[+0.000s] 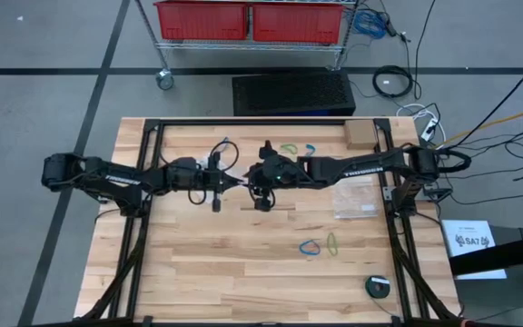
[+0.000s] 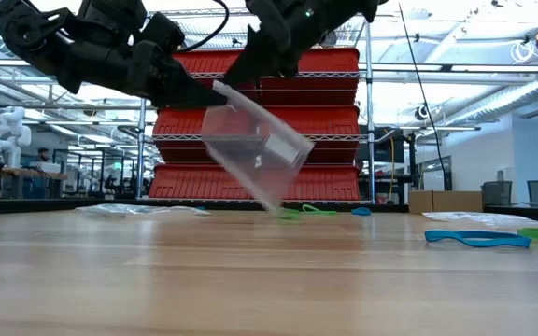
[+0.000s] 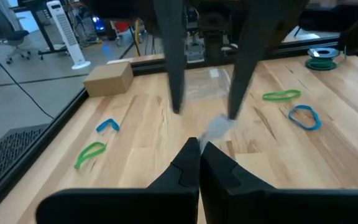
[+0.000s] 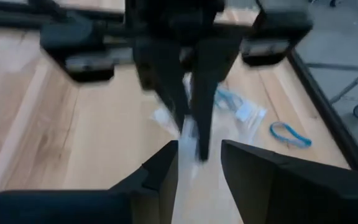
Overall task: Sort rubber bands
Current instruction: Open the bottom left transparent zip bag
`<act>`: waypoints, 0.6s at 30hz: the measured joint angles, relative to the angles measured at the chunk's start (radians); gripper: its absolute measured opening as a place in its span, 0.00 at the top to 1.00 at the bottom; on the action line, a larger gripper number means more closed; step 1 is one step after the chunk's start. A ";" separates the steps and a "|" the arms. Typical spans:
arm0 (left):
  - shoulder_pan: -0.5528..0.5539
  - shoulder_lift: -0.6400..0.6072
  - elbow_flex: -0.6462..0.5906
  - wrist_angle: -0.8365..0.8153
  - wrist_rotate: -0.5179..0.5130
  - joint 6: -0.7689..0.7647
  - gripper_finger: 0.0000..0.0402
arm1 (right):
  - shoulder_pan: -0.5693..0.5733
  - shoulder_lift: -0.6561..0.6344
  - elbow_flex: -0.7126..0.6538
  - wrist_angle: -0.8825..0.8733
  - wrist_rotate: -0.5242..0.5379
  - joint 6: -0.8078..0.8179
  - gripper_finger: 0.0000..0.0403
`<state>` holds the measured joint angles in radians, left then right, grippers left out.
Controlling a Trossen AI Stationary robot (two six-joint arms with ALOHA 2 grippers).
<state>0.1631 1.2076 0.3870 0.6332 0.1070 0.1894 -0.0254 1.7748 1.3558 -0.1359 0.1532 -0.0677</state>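
Clear bag (image 2: 255, 149) hanging tilted above the tabletop (image 1: 243, 263), contents unclear, left pincer (image 1: 235, 183) pinching its edge, right pincer (image 1: 249, 181) spread just beside it, rubber bands (image 1: 320, 245) loose on the wood, more bands (image 1: 298, 148) at the far edge, second bag (image 1: 356, 202) lying flat.

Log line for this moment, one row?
left end effector: shut on clear bag, lifted mid-table | right end effector: open at bag | rubber bands: loose on table

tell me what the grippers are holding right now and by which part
The left gripper, shut, pinches a clear plastic bag by its top edge, above the table. The right gripper is open at that edge, holding nothing.
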 joint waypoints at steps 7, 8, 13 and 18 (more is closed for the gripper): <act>0.000 0.000 0.000 -0.002 0.001 -0.017 1.00 | 0.002 0.002 0.001 0.008 0.001 0.021 0.73; 0.000 0.000 0.000 -0.003 0.001 -0.021 1.00 | 0.002 0.002 0.001 0.005 0.001 0.023 0.73; 0.000 0.000 0.000 -0.005 0.001 -0.026 1.00 | 0.008 0.002 0.001 -0.004 0.009 0.021 0.73; 0.000 0.000 0.000 0.000 0.001 -0.027 1.00 | 0.022 0.002 0.001 -0.006 0.079 -0.002 0.73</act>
<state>0.1635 1.2079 0.3870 0.6333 0.1079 0.1624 -0.0033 1.7767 1.3563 -0.1417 0.2324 -0.0696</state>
